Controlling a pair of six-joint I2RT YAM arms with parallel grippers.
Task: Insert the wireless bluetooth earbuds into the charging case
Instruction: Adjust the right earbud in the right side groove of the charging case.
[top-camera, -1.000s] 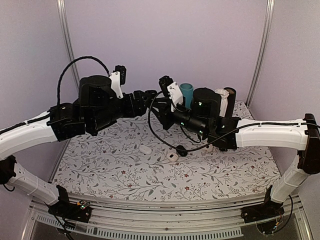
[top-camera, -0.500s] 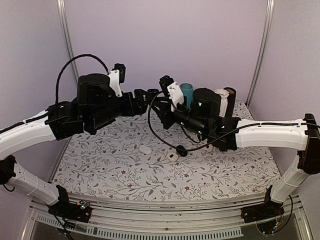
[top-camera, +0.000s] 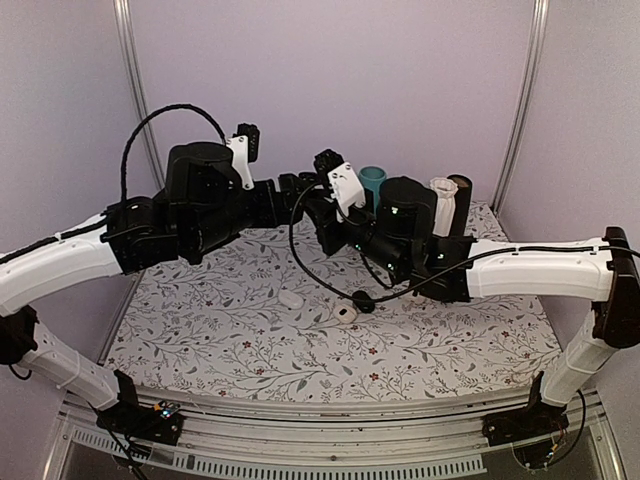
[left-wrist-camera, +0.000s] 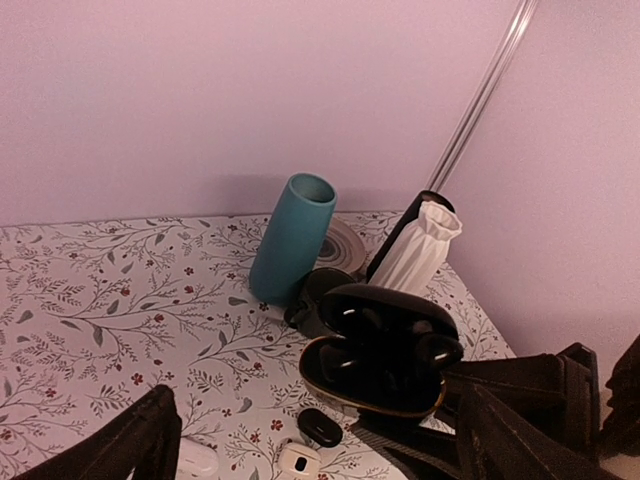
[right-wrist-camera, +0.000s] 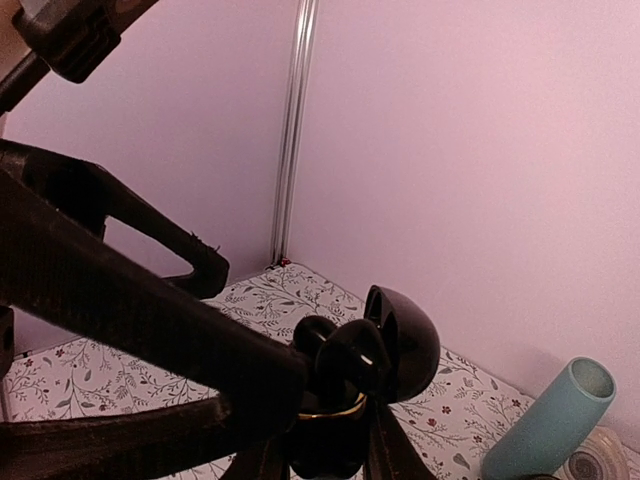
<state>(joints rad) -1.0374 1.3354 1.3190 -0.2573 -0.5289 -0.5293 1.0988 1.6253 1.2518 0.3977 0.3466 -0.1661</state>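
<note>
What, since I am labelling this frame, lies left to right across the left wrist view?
Small white rounded plastic piece at the bottom edge → teal tube-shaped cup → open glossy black oval charging case. The white pleated vase overlaps the case, so it is left out.

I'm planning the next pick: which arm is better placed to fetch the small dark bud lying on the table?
Left, probably. The left gripper is open and empty, while the right gripper is shut on the open charging case, held aloft. The dark bud lies loose on the table.
</note>
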